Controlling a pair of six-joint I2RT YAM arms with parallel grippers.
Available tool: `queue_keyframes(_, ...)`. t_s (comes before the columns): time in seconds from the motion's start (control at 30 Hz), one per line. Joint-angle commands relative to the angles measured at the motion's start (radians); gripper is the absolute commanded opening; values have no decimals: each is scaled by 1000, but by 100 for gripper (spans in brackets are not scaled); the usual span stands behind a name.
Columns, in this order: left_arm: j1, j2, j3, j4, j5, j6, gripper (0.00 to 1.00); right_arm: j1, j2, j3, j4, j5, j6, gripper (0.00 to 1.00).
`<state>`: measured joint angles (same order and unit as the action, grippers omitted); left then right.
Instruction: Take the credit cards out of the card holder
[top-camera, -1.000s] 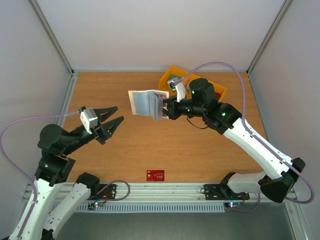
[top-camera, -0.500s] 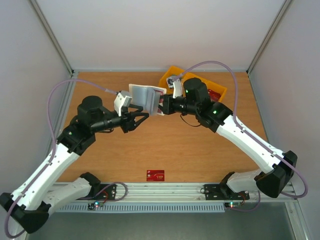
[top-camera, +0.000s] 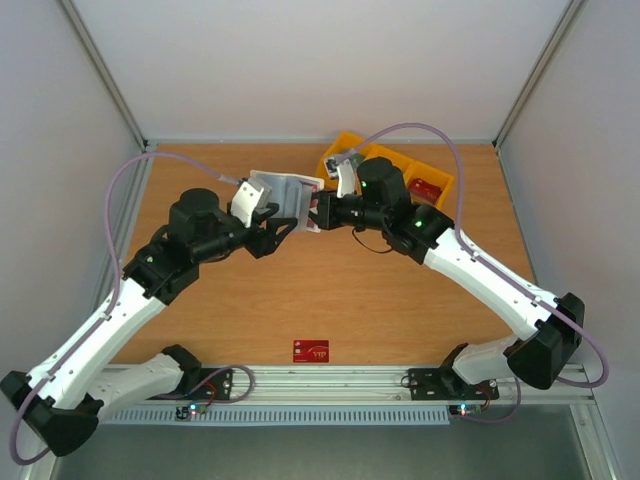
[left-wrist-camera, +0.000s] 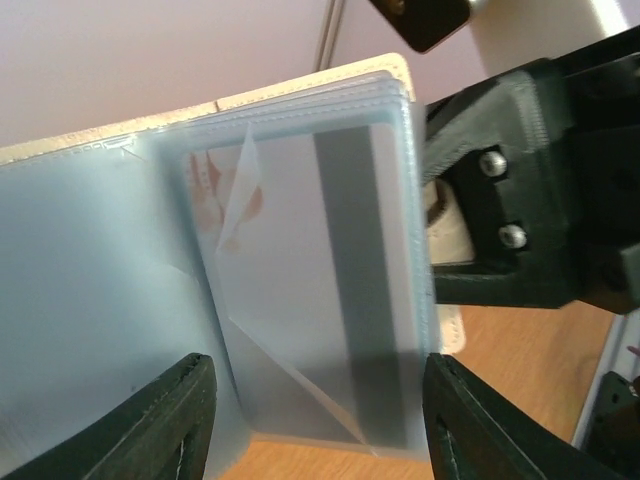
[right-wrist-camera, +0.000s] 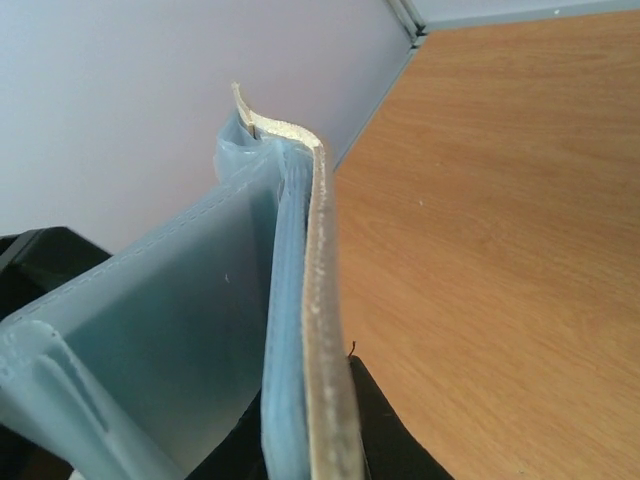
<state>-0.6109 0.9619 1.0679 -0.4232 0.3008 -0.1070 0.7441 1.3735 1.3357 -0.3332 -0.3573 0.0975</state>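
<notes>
The card holder (top-camera: 283, 192) is held up off the table, opened out, cream outside and pale blue inside. My right gripper (top-camera: 318, 212) is shut on its right edge; the right wrist view shows the holder (right-wrist-camera: 320, 330) edge-on, pinched between the black fingers (right-wrist-camera: 395, 420). My left gripper (left-wrist-camera: 320, 430) is open, one fingertip on each side of a clear sleeve's lower edge. That sleeve holds a pale credit card (left-wrist-camera: 330, 290) with a grey stripe. Reddish print (left-wrist-camera: 215, 195) shows through the same sleeve. A red card (top-camera: 311, 351) lies flat near the table's front edge.
A yellow bin tray (top-camera: 343, 145) stands at the back right, partly behind the right arm, with a red item (top-camera: 425, 188) in one compartment. Grey walls close the table in on the left, right and back.
My left arm has swung from the left side of the table up to the holder, and its jaws have widened around a sleeve. The right gripper has carried the holder slightly left and farther back.
</notes>
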Motion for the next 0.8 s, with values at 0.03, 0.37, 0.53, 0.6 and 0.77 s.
queue_keyframes(0.03, -6, 13, 21, 16, -60, 14, 57, 24, -8, 22, 44, -16, -7, 1)
queue_keyframes(0.37, -11, 16, 22, 20, -44, 0, 63, 46, -5, 29, 21, 36, -15, 1)
queue_keyframes(0.53, -15, 15, 7, 21, -49, 4, 67, 50, 5, 44, 16, 36, -16, 1)
queue_keyframes(0.6, -15, 14, 3, 31, -30, -1, 70, 52, 9, 52, 11, 39, -21, 1)
queue_keyframes(0.77, -16, 16, 3, 36, -27, 12, 76, 52, 26, 60, 0, 45, -27, 1)
